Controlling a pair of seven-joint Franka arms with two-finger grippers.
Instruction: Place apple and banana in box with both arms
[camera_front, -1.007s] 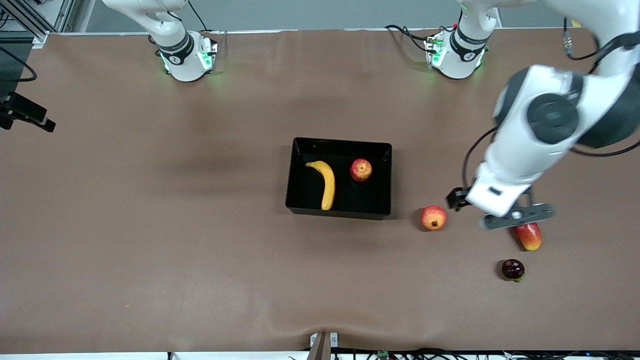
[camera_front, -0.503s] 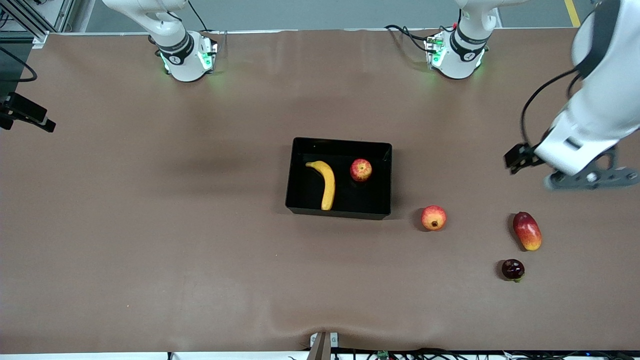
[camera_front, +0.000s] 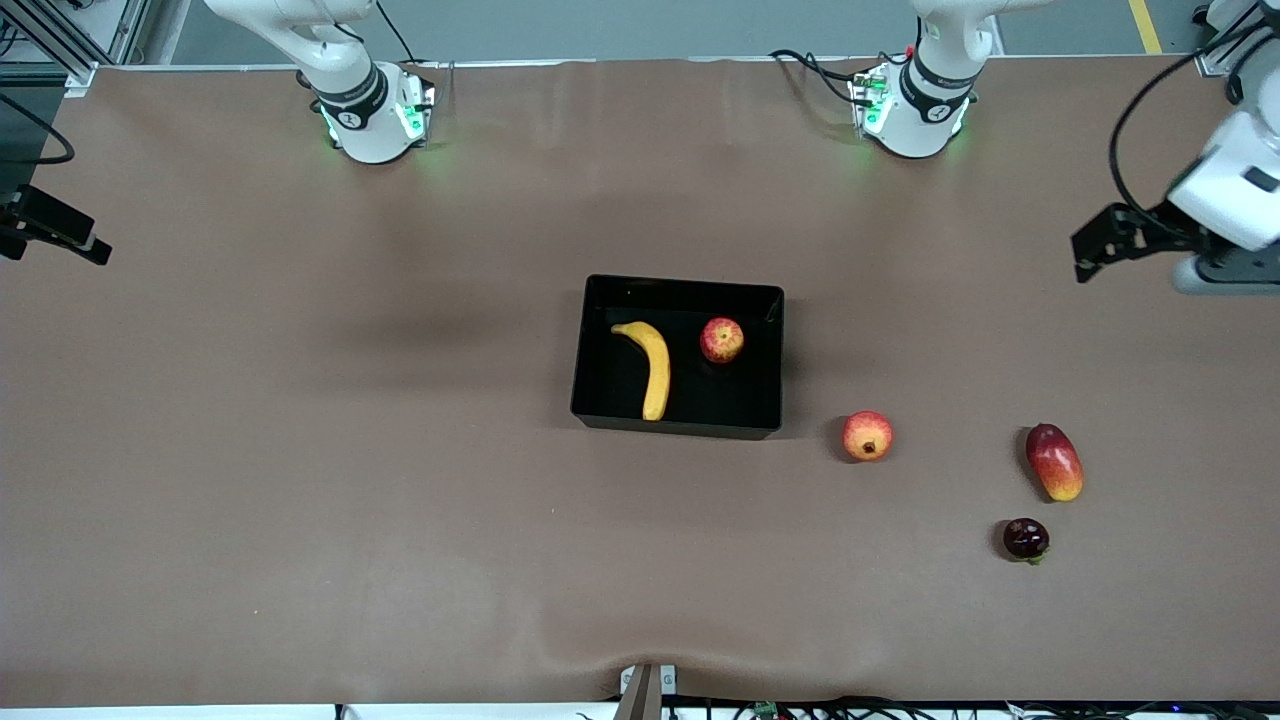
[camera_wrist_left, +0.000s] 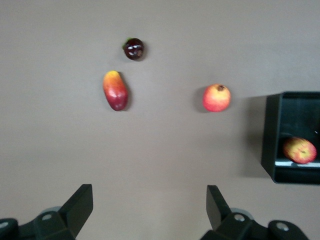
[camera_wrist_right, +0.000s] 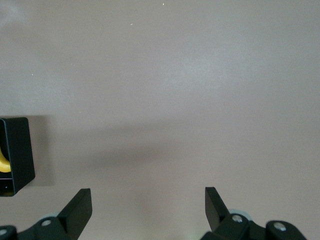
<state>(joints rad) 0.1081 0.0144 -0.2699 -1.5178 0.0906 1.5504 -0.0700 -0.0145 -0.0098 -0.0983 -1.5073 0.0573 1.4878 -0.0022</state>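
The black box (camera_front: 600, 400) stands at the table's middle. The yellow banana (camera_front: 654, 366) and the pinkish-red apple (camera_front: 721, 340) lie in it, apart from each other. My left gripper (camera_wrist_left: 150, 200) is open and empty, up in the air over bare table at the left arm's end; its hand shows at the edge of the front view (camera_front: 1225, 272). The left wrist view also shows the apple (camera_wrist_left: 300, 150) in the box (camera_wrist_left: 272, 135). My right gripper (camera_wrist_right: 148, 200) is open and empty over bare table, with the box's corner (camera_wrist_right: 17, 150) and a sliver of banana (camera_wrist_right: 3, 161) at the view's edge.
An orange-red round fruit with a dark calyx (camera_front: 867, 436) lies beside the box toward the left arm's end. A red-yellow mango (camera_front: 1055, 462) and a small dark fruit (camera_front: 1026, 539) lie farther toward that end, nearer the front camera.
My left arm has moved off from over the mango toward the left arm's end of the table and toward the bases. The fruits and box have not moved.
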